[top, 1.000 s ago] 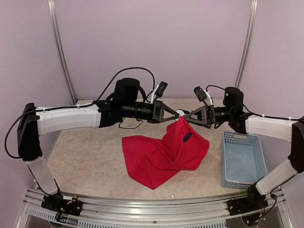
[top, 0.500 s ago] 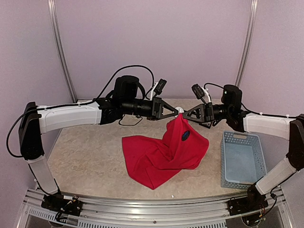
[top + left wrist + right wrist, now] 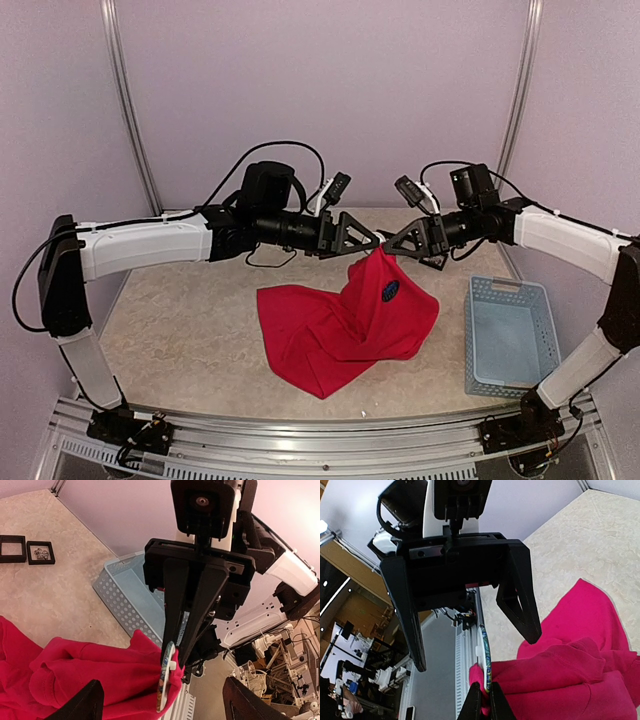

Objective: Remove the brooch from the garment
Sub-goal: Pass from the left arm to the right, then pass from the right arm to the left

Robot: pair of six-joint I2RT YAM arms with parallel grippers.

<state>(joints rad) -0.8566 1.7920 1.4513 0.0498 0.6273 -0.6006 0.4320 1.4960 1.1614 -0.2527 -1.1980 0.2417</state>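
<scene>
- The large bright red soft fabric garment [image 3: 345, 322] lies crumpled on the beige marbled table [image 3: 180, 320], in the middle. One peak of it is lifted up between the two arms. Most of the cloth hangs or rests free, so I think its weight can drag the peak out of the grip, or the whole garment can follow the pull.
- The pale blue plastic basket [image 3: 508, 335] stands to the right, near the garment but apart from it. If the brooch falls now, it drops on the cloth or the table, not in the basket.
- The left gripper [image 3: 370, 241] stands wide open just beside the peak and holds nothing, so nothing keeps the cloth back against a pull.
- The right gripper [image 3: 172, 657] is closed on the peak, pinching red cloth together with the brooch. Pulling may tear the fabric or only stretch it.
- The brooch, a thin round disc with white rim and blue-green face [image 3: 484, 652], sits edge-on at the pinch. Its fastening is hidden, so I cannot tell if it is free; it may slip out.
</scene>
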